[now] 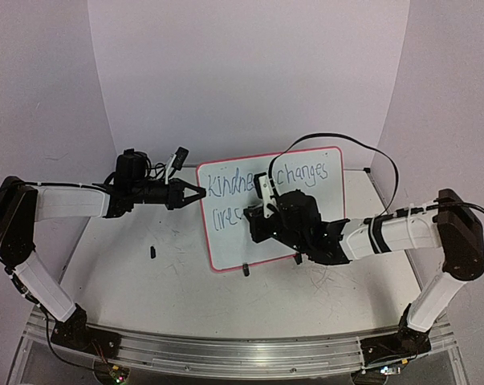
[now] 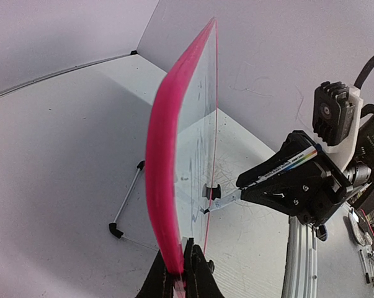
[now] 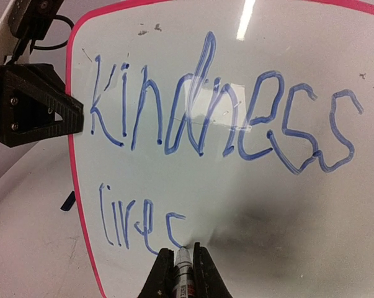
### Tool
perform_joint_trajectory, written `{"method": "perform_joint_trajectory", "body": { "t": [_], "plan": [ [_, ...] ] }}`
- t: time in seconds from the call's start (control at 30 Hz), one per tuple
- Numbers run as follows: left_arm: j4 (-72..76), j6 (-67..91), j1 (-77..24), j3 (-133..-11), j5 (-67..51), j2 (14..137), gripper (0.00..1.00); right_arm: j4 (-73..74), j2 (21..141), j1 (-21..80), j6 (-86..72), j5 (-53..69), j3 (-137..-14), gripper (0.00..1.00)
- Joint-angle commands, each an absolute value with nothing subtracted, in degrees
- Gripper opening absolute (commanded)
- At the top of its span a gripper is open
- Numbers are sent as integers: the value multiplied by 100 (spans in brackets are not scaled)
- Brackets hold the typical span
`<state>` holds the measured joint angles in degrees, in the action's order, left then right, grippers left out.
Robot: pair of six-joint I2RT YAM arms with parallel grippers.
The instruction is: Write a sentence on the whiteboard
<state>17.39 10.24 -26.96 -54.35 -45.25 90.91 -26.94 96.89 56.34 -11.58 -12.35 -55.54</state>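
Pinching the glossy white, pink-framed whiteboard (image 1: 229, 250) by its left edge with my left gripper (image 1: 196, 193), I clamp my right gripper (image 3: 184, 253) on a grey-barrelled marker (image 3: 184, 276), its tip touching the blue handwritten sentence (image 3: 211, 118).

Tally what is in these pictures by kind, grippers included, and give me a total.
Whiteboard: 1
Marker: 1
Grippers: 2, the left gripper clamped on the board's edge and the right gripper holding the marker
Small loose black piece left of the board: 1
Total: 5
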Motion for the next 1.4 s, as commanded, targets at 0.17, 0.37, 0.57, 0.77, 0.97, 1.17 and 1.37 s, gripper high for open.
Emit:
{"method": "perform_joint_trajectory", "body": {
  "t": [0.17,0.37,0.57,0.77,0.97,1.17,1.37],
  "plan": [
    [1547,404,-2771,-5590,-4334,9029,0,-2619,9591,5618,-1380,-1272,-5379,0],
    [1547,396,-2769,-5590,-4333,9039,0,-2627,9713,5668,-1430,-1174,-5467,0],
    [1547,396,-2769,-5593,-4329,9028,0,-2645,9854,5684,-1444,-1113,-5599,0],
    [1548,396,-2771,-5591,-4333,9031,0,-2644,9964,5708,-1408,-1075,-5744,0],
    [1547,396,-2769,-5599,-4324,9043,0,-2873,9492,5705,-1397,-663,-5549,0],
    [1548,390,-2772,-5595,-4311,9036,0,-2956,9001,5549,-1414,-630,-5175,0],
    [1547,388,-2771,-5593,-4305,9032,0,-2821,9144,5529,-1367,-920,-5196,0]
  ]
}}
